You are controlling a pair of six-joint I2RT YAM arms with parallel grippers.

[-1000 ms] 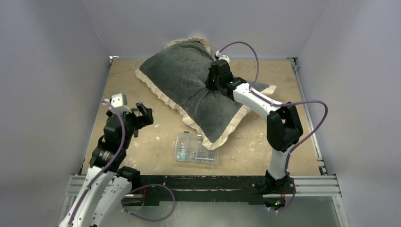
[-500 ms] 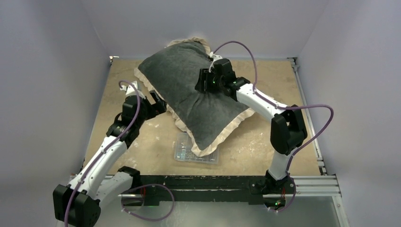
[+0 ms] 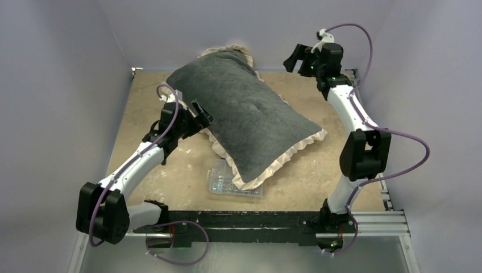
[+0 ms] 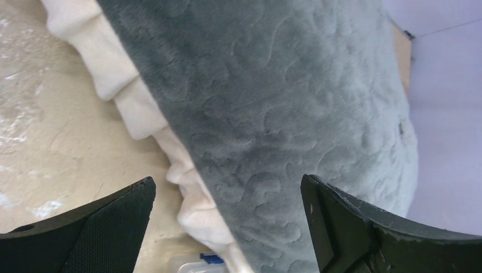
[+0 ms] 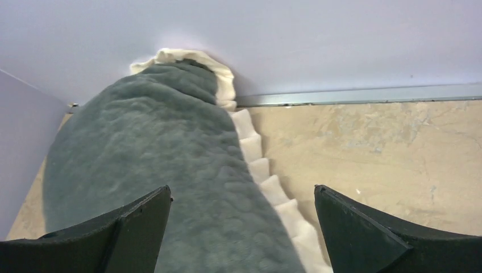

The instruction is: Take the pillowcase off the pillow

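Observation:
The pillowcase lies plump and diagonal across the table, dark grey plush face up, with its cream frill along the edges. The pillow is hidden inside it. My left gripper is open at the case's left edge; in the left wrist view its open jaws straddle the frill and the grey plush without touching them. My right gripper hangs open, raised at the back right, off the fabric. The right wrist view looks down past that gripper on the pillowcase.
A clear plastic box of small parts sits near the front, partly under the frill; its corner also shows in the left wrist view. The case's far end presses against the back wall. A metal rail runs along the table's back edge.
My right gripper opened, let go of the pillowcase's top and rose to the back right. The left arm reached forward to the case's left edge. The case settled flatter.

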